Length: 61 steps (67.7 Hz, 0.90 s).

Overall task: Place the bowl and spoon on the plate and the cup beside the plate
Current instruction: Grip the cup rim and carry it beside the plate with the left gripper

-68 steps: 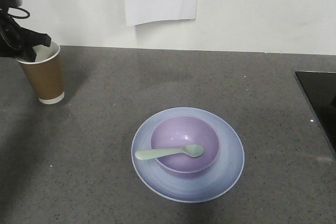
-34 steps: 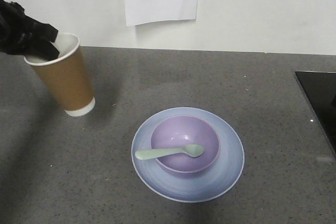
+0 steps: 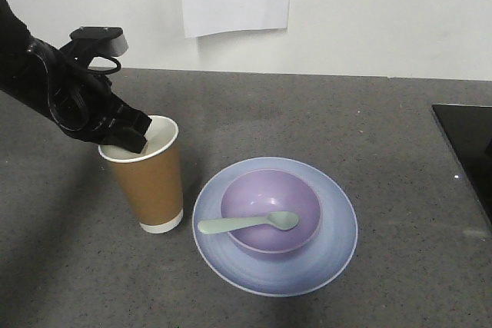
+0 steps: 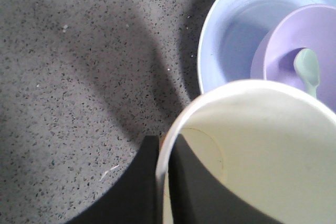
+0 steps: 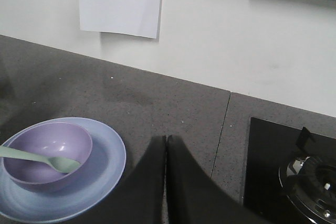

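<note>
The left claw (image 3: 127,137) gripped the cup (image 3: 150,178) by its rim, one finger inside the mouth and one outside, as the left wrist view showed. The cup stood upright just beside the left edge of the plate (image 3: 338,224), toward the worktop's (image 3: 346,120) left side; whether its base rested on the worktop or hung just above could not be told from the front view. The bowl (image 3: 296,190) sat in the middle of the plate with the spoon (image 3: 246,224) lying across it, handle pointing left over the rim toward the cup.

The main risk was in the release: a pinch on a thin paper rim could have dragged the cup over if the claw pulled away sideways. A tipped or nudged cup could have struck the plate or the spoon handle. The right claw (image 5: 166,145) was closed, empty and well apart from the plate.
</note>
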### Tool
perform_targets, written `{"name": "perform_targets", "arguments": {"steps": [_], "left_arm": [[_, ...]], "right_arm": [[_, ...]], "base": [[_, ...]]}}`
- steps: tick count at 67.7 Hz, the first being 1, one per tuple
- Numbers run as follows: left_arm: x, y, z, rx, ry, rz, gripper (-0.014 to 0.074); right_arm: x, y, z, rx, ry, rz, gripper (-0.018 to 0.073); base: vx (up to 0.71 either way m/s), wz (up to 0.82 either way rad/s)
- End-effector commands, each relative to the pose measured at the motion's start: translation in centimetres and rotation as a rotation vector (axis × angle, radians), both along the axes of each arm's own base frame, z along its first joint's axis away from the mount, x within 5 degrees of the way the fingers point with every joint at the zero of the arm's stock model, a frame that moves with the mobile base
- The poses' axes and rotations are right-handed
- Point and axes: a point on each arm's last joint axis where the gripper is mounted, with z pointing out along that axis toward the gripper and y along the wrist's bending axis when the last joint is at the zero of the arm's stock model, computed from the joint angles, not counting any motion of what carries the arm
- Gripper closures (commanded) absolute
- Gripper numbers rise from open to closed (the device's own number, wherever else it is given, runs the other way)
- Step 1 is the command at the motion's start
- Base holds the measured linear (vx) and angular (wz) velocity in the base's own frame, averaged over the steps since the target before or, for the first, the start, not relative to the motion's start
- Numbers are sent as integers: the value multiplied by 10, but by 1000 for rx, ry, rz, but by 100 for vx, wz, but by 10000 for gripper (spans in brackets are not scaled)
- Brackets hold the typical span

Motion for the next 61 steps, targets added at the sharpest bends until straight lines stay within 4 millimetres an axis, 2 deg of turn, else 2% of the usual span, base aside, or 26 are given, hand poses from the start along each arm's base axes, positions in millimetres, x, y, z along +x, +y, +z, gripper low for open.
{"name": "perform_targets", "arguments": {"steps": [1, 18, 47, 61], "left_arm": [[-1, -3, 15, -33, -73, 11, 604], [9, -4, -5, -15, -24, 13, 604], [6, -4, -6, -11, 2, 0, 598], [6, -4, -6, -10, 8, -3, 557]], "right_arm": [[4, 1, 11, 10, -61, 2, 566], [4, 1, 9, 5, -47, -1, 566], [4, 1, 9, 2, -47, -3, 566], [4, 1, 9, 2, -47, -3, 566]], "base": [[0, 0], [0, 0], [0, 0], [0, 0]]}}
